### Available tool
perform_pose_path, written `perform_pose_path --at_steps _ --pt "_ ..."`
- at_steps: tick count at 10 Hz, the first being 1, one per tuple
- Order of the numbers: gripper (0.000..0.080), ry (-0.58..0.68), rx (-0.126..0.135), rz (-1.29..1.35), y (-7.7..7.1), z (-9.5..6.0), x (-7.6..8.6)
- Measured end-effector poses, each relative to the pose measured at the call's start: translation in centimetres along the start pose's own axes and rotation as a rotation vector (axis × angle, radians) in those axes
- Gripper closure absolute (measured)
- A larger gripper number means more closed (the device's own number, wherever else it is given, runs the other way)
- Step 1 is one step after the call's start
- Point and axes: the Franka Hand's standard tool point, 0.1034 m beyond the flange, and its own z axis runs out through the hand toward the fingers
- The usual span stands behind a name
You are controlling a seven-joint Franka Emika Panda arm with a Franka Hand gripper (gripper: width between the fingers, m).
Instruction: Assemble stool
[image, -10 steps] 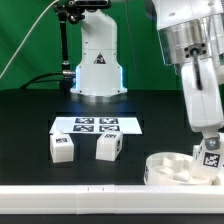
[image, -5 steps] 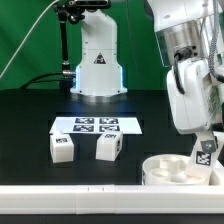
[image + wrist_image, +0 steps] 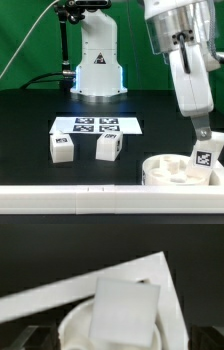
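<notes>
White leg (image 3: 205,157) | standing on seat disc (image 3: 163,172) | long axis near vertical

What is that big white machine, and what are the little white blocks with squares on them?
It is a robot arm that is building a stool. One picture is taken from off the arm. The close-up one comes from a camera on its wrist. On the black table lie two legs and a flat marker board. At the exterior view's right is the round seat, with a third leg standing on it. The pincer hangs open just above that leg and holds nothing.
</notes>
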Motion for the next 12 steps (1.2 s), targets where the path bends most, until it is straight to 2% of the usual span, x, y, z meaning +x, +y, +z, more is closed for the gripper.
perform_pose_path --at_steps 1,2,6,7,8,9,11,12 --pt "0.0151 -0.001 -0.022 -0.068 -0.3 -0.5 0.8" --pt "0.0150 -0.007 -0.031 -0.085 -0.7 -0.7 0.7" --pt "0.0150 -0.007 -0.029 -0.086 -0.5 -0.5 0.5" --pt "0.0150 -0.004 -0.038 -0.140 -0.4 -0.6 0.7" --pt "0.0150 -0.004 -0.073 -0.323 0.0 -0.6 1.9" --pt "0.0150 -0.008 -0.094 -0.438 0.3 -0.7 3.6" --pt "0.0150 -0.001 -0.091 -0.537 -0.3 -1.2 7.2" --pt "0.0150 -0.002 -0.092 -0.515 -0.1 -1.1 6.6"
